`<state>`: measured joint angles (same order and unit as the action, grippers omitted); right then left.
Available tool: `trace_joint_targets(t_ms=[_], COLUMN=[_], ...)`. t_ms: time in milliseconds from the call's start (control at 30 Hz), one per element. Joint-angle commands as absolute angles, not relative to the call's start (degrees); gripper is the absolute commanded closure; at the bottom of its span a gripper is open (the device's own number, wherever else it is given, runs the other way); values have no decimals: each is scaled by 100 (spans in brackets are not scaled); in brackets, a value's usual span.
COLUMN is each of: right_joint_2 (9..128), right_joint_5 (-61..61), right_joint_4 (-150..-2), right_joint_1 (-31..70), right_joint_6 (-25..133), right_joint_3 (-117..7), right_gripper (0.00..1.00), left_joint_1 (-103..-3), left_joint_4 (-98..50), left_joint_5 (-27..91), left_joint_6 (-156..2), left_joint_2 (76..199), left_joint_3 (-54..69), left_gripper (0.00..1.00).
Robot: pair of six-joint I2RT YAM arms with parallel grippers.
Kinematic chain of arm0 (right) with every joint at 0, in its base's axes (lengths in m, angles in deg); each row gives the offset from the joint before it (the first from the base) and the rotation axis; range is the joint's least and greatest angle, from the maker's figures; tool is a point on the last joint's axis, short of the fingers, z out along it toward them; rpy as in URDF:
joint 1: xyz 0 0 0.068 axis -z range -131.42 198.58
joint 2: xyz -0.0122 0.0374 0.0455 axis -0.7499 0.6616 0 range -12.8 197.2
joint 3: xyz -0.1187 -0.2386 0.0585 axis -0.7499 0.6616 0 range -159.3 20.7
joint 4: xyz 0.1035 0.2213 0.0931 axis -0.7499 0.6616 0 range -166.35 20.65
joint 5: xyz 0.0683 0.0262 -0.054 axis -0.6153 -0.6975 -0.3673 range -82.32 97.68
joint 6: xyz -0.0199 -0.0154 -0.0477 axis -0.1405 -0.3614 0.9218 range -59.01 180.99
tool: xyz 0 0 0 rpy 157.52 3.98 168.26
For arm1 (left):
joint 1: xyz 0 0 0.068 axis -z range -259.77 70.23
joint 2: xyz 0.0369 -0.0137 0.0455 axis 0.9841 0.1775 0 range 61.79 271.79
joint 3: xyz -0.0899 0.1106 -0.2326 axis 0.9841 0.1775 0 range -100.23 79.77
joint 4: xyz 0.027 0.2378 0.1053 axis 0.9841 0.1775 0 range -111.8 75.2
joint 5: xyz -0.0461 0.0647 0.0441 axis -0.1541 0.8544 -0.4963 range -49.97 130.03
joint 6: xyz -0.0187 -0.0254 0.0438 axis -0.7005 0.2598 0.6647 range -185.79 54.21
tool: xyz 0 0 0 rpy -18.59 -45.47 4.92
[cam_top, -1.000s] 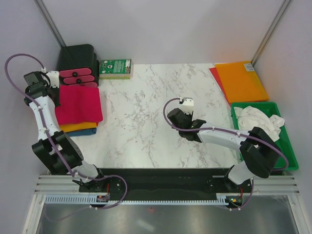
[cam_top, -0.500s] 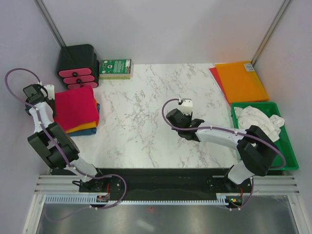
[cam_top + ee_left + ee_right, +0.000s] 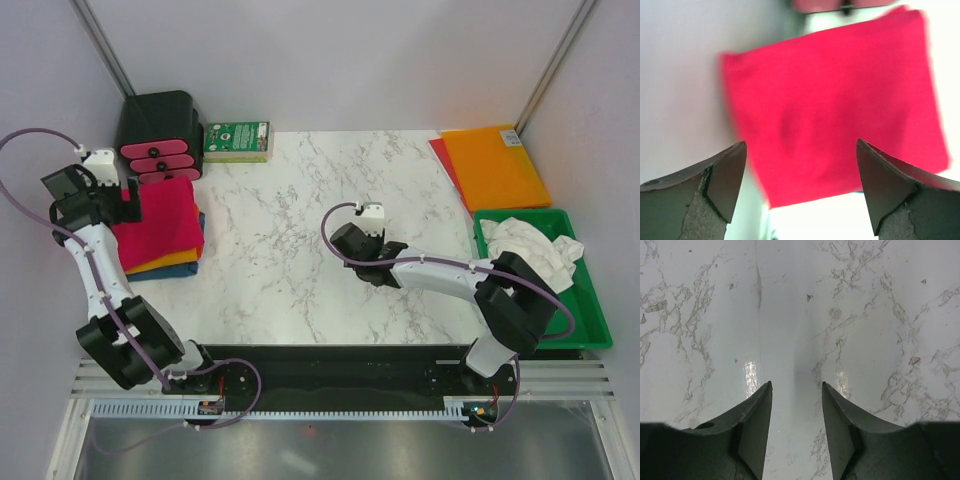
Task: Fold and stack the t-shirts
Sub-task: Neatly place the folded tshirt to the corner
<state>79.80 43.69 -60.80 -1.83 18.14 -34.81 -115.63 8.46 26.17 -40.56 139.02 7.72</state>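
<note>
A folded crimson-red t-shirt point(image 3: 162, 218) lies on top of a stack at the table's left edge. A golden-yellow t-shirt point(image 3: 160, 263) and a blue one point(image 3: 176, 271) peek out beneath it. My left gripper point(image 3: 126, 197) hovers over the stack's left edge, open, with nothing in it. The left wrist view shows the red t-shirt point(image 3: 835, 100) lying flat beyond the wide-spread left gripper point(image 3: 801, 150). A crumpled white t-shirt point(image 3: 527, 242) sits in the green tray point(image 3: 592, 300). My right gripper point(image 3: 350, 250) hangs over the bare marble mid-table; in its wrist view the right gripper point(image 3: 796, 384) is open and empty.
A black box with pink drawers point(image 3: 160, 130) stands just behind the stack, with a green packet point(image 3: 237, 140) next to it. A stiff orange sheet point(image 3: 494, 165) lies at the back right. Walls close in on the left and right.
My left gripper has opened and let go of the red t-shirt, which now rests on the stack. The left arm is still at the stack's left edge. The right arm has shifted slightly left.
</note>
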Motion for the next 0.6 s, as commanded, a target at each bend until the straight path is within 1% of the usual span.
trace_joint_targets(t_ms=[0, 67, 200, 233, 300, 333, 400, 433, 467, 533, 567], right_joint_2=[8037, 8028, 7975, 7984, 7975, 7966, 7940, 7940, 7914, 7879, 7835], right_joint_5=[4442, 4512, 4609, 4618, 4653, 4671, 4706, 4723, 4732, 4811, 4855], right_joint_4=[-5922, -5877, -5781, -5772, -5719, -5710, -5675, -5640, -5623, -5535, -5500], right_joint_1=[-257, -292, -327, -319, -328, -336, -336, -362, -371, -424, -433], right_joint_6=[1713, 1696, 1670, 1670, 1661, 1652, 1626, 1608, 1599, 1582, 1573], right_joint_3=[-3863, -3924, -3933, -3933, -3933, -3933, -3942, -3960, -3968, -4012, -4021], right_gripper=[48, 48, 48, 48, 48, 48, 48, 48, 48, 48, 48], left_joint_1=[-11168, -11010, -10273, -9854, -9438, -8958, -8437, -7869, -7602, -7023, -6976], left_joint_4=[1115, 1212, 1256, 1248, 1248, 1248, 1248, 1230, 1213, 1186, 1160], left_joint_5=[1658, 1464, 1936, 2051, 2254, 2333, 2614, 2728, 3051, 3334, 3292], left_joint_6=[-4504, -4662, -5040, -5102, -5294, -5383, -5689, -5787, -5849, -5981, -6060], left_joint_2=[14115, 14089, 13931, 13870, 13642, 13580, 13448, 13439, 13439, 13500, 13491], left_joint_3=[1130, 1279, 1481, 1569, 1666, 1718, 1736, 1702, 1684, 1623, 1640], left_gripper=[5, 0, 0, 0, 1, 1, 0, 0, 0, 0, 0])
